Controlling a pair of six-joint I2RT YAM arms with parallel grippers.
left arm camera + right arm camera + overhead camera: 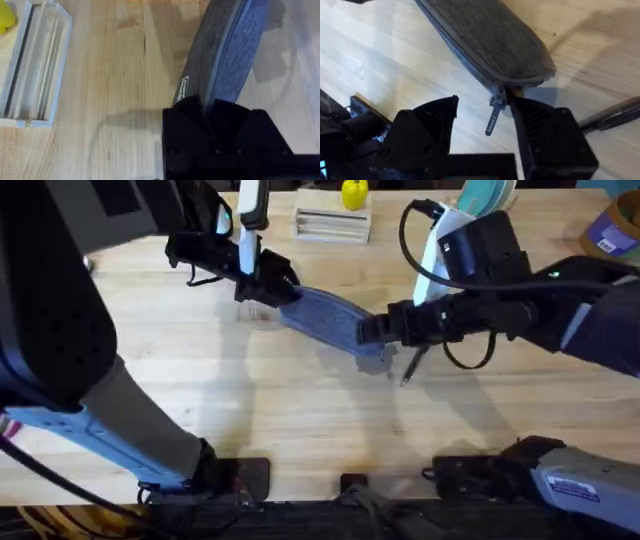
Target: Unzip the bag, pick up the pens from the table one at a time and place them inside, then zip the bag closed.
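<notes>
Pale plank table point(200, 410). Left gripper point(212, 107) pinches the blue-grey pouch point(325, 315) end. Right gripper point(482, 117) gapes wide, zipper pull point(493, 117) between its jaws, pen point(610, 116) just outside. Unzipping stage; next, close on that pull.

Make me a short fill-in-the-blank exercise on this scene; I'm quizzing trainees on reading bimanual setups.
1. The left pincer is shut on one end of the ____.
2. The metal zipper pull hangs between the open fingers of the ____ pincer.
3. The bag is held above a ____ table.
4. The pen lies on the table, ____ the bag.

Missing words: bag; right; wooden; outside
</notes>
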